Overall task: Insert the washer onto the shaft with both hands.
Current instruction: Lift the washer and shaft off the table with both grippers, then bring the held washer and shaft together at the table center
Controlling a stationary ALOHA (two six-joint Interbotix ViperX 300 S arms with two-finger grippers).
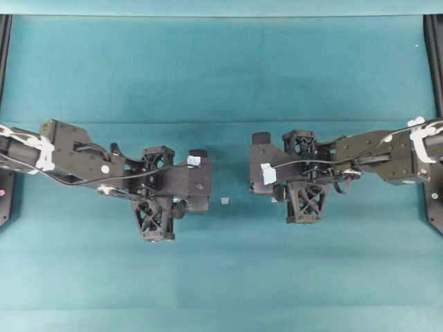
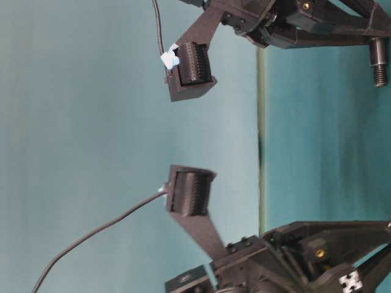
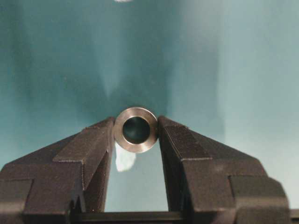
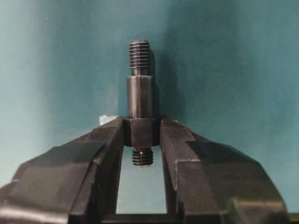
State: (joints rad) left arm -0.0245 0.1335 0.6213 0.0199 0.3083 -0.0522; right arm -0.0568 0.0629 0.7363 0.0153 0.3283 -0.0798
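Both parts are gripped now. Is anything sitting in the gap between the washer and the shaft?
Nothing visible but a small tape scrap lying flat. The left tool holds the washer, the right tool holds the shaft, and overhead only mat and that scrap lie between them.

Teal table cover with three small scraps of tape

We see a flat teal fabric-like table surface (image 1: 221,83); three small pale tape scraps lie on it near the middle, and black frame rails (image 1: 5,41) stand at both side edges.
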